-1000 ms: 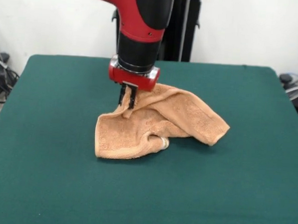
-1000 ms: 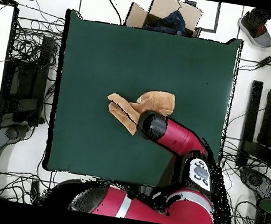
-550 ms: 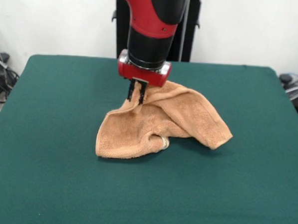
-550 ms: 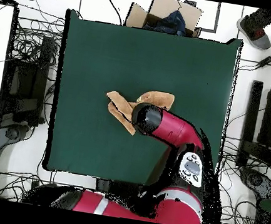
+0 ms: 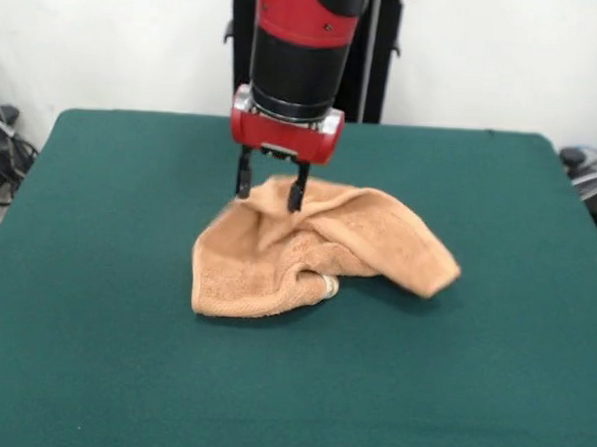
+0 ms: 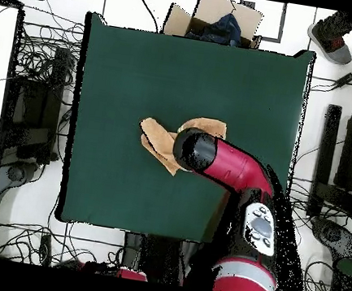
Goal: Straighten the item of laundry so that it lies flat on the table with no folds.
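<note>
The gripper (image 5: 269,189) is hanging with fingers apart over the far edge of the crumpled peach-orange towel (image 5: 317,250), mid-table (image 5: 90,373). Better to be pinching one hemmed corner and dragging outward.

Peach-orange terry towel (image 5: 307,249), rumpled and folded over on itself, not flat. Lies near the middle of the dark green table (image 5: 120,374), well apart from every edge. In the front view, a broad lobe spreads toward the left, a narrower folded arm runs toward the right edge and ends in a hemmed corner. A raised ridge along the far side. Small white tag (image 5: 329,284) at the near edge, tucked where the two parts meet. Partly hidden from overhead.
</note>
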Robot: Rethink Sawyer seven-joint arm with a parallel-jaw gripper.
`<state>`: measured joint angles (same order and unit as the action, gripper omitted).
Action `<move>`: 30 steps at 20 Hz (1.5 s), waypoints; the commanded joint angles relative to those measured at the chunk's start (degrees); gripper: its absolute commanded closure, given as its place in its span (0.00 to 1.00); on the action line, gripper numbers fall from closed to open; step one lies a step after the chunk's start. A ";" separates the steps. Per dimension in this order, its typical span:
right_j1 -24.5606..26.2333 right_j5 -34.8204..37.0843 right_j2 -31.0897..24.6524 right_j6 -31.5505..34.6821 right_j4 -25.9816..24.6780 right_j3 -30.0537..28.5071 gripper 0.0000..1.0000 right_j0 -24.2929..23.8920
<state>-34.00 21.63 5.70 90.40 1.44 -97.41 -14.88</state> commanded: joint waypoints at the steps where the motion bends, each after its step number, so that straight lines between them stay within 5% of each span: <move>1: -2.76 -20.46 -21.83 0.58 -9.58 -11.42 0.00 -13.34; 9: 0.29 -30.71 -36.05 4.75 -25.09 -14.55 0.00 -24.61; 13: -0.22 -31.55 -34.27 7.51 -25.60 -14.64 0.00 -23.34; 17: -1.24 -27.89 -28.92 9.19 -20.94 -13.73 0.00 -19.10; 24: -3.21 -10.40 -17.74 10.59 -9.74 -8.46 0.00 -8.67; 30: -1.74 -4.55 -13.28 12.48 -6.36 -6.39 0.00 -3.51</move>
<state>-36.72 8.61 -13.53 90.40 -9.24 -105.75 -22.55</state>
